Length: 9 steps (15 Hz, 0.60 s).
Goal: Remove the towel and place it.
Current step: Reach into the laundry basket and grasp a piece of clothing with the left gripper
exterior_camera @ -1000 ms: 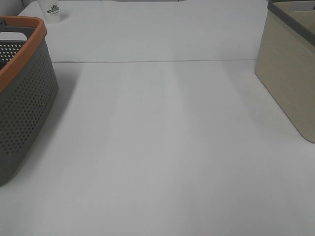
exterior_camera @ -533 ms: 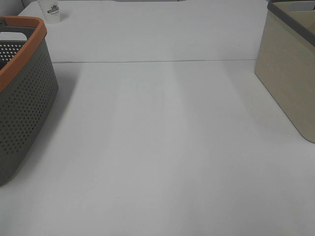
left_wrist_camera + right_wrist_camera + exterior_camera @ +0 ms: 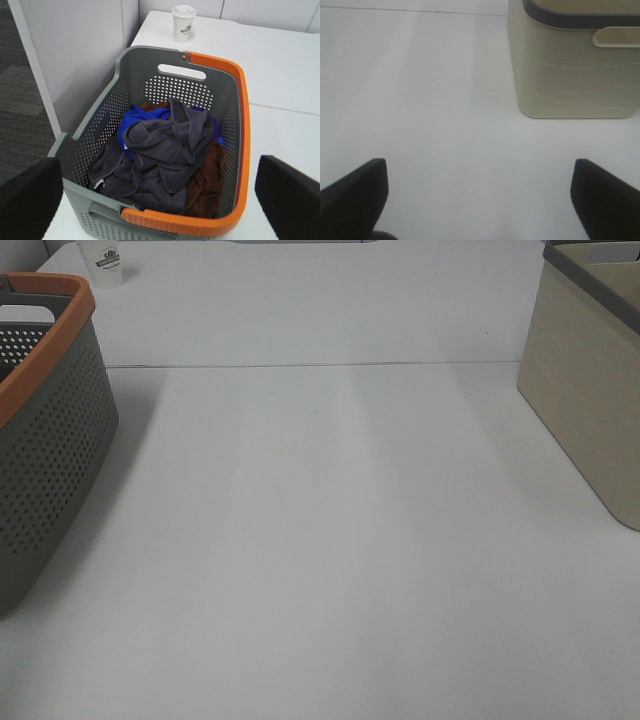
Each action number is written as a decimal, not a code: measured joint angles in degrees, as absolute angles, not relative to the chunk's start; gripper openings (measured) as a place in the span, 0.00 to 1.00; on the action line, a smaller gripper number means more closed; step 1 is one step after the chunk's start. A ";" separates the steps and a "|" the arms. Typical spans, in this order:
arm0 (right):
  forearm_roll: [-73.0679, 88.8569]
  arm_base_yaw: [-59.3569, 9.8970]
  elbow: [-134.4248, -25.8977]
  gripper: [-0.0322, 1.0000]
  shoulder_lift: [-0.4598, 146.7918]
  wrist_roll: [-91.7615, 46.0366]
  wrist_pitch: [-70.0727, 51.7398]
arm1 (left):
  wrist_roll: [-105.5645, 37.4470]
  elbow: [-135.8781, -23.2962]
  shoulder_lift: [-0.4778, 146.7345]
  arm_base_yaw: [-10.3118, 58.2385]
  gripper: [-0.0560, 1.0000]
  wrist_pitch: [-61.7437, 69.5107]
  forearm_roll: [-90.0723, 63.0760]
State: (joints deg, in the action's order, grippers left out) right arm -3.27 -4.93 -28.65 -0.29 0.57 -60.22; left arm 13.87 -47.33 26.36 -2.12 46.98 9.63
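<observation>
The towel (image 3: 167, 155) is a dark charcoal-grey crumpled cloth with a small white tag. It lies on top of blue and rust-brown cloths inside the grey perforated basket with an orange rim (image 3: 150, 100). That basket shows at the left edge of the exterior high view (image 3: 45, 440), where the towel is hidden. My left gripper (image 3: 160, 200) is open and empty, above and in front of the basket. My right gripper (image 3: 480, 195) is open and empty over the bare white table, with the beige bin (image 3: 575, 60) ahead of it.
A white paper cup (image 3: 183, 23) stands on the table behind the grey basket, and shows at the far left of the exterior high view (image 3: 103, 262). The beige bin with a dark rim (image 3: 590, 370) stands at the right. A floor drop lies left of the table.
</observation>
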 joint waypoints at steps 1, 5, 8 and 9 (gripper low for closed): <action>-3.27 -4.93 -28.65 0.95 -0.29 0.57 -60.22 | 17.53 -47.78 29.11 -2.12 0.98 45.21 11.75; -3.27 -4.93 -28.65 0.95 -0.29 0.57 -60.22 | 38.56 -48.64 42.00 -2.12 0.98 37.87 22.40; -3.27 -4.93 -28.65 0.95 -0.29 0.57 -60.22 | 54.32 -48.64 53.69 -2.12 0.94 27.85 26.13; -3.27 -4.93 -28.65 0.95 -0.29 0.57 -60.22 | 57.98 -48.64 57.18 -2.12 0.91 26.13 26.13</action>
